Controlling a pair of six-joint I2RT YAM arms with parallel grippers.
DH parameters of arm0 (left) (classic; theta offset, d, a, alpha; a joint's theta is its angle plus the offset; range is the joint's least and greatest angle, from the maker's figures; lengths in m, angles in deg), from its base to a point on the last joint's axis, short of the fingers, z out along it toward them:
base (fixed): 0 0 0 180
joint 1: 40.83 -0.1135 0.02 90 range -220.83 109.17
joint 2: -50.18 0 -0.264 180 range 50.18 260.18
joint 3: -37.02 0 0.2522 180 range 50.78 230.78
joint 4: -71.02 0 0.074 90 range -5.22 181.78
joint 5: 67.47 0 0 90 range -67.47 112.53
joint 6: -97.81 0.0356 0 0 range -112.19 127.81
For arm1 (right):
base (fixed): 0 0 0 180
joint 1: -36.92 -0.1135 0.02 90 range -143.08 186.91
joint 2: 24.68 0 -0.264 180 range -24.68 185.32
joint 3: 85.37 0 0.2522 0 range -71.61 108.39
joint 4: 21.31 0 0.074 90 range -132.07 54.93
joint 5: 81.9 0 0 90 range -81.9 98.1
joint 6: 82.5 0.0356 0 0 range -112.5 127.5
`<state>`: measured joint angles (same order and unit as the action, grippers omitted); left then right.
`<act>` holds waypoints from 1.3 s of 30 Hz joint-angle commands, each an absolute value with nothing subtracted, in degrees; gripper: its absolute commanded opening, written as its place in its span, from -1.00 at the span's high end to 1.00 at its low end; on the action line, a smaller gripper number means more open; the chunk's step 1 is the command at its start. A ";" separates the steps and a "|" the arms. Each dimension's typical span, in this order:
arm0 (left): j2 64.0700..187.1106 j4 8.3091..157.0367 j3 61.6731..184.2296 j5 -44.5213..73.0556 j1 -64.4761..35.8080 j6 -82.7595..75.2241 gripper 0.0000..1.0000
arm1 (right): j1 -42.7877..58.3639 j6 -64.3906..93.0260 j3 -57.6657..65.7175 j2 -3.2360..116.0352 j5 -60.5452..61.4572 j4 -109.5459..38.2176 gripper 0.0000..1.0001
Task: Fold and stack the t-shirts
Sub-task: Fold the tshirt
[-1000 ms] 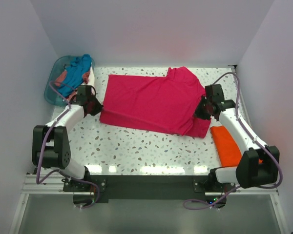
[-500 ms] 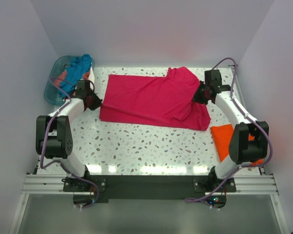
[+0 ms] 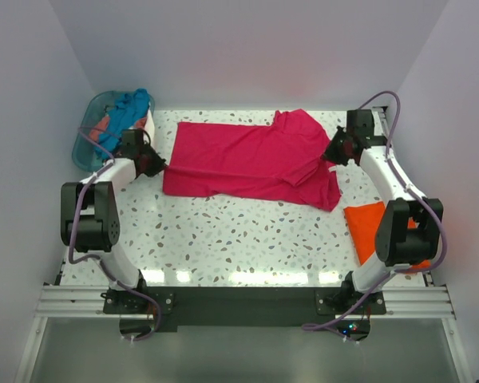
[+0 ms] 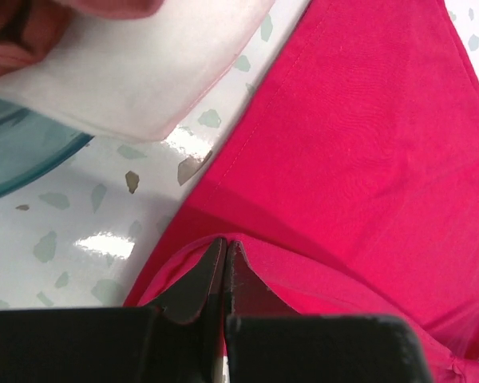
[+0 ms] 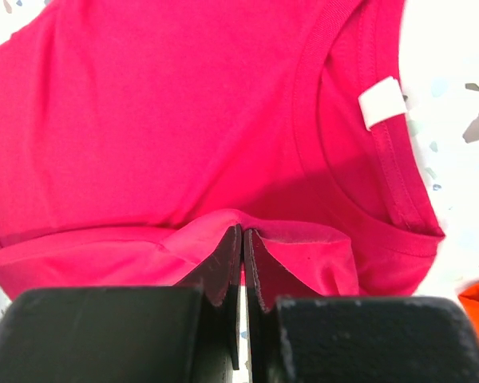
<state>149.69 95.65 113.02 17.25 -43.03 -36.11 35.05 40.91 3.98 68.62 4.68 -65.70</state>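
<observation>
magenta t-shirt (image 3: pixel 251 163): spread flat between both grippers
left gripper (image 4: pixel 224 254): clamped tight on its hem edge
right gripper (image 5: pixel 243 243): pinching a fold below the collar

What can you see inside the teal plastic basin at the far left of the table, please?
The basin holds crumpled shirts: a teal one on top, a salmon one beside it, and white fabric draped over its rim. Anything beneath that heap is covered.
</observation>
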 commanded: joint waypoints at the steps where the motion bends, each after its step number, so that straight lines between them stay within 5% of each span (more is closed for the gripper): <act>1: 151.43 91.02 116.08 14.80 -43.29 -36.13 1.00 | 35.51 40.37 7.40 69.27 3.18 -63.19 1.00; 22: 162.95 90.49 127.25 10.22 -43.21 -35.08 1.00 | 36.74 39.06 13.02 77.53 1.86 -63.72 1.00; 28: 163.39 89.70 126.11 10.93 -43.21 -34.99 0.67 | 36.74 38.53 20.93 87.89 0.89 -65.38 1.00; 29: 163.21 89.61 125.93 11.01 -43.12 -34.90 0.44 | 36.74 38.27 24.33 89.56 0.72 -66.09 1.00; 31: 162.34 89.52 125.23 11.01 -43.21 -34.46 0.14 | 36.74 37.56 29.17 94.40 0.10 -68.10 0.80; 32: 161.20 89.00 124.27 10.84 -43.21 -34.38 -0.09 | 36.83 37.30 30.42 96.50 0.01 -69.07 0.46; 34: 159.44 88.64 122.77 10.92 -43.12 -34.11 -0.30 | 36.74 36.77 32.79 97.40 0.19 -70.04 0.15; 36: 156.29 89.69 120.49 12.50 -43.12 -33.67 -0.36 | 36.83 35.98 32.89 96.79 0.53 -71.01 -0.10; 39: 150.76 91.71 115.40 16.44 -42.86 -34.63 -0.37 | 36.83 35.89 28.69 92.31 2.91 -70.14 -0.15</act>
<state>157.97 90.54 118.86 12.38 -42.75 -34.67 36.60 37.26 29.29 98.21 1.29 -69.22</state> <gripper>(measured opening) 0.683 0.570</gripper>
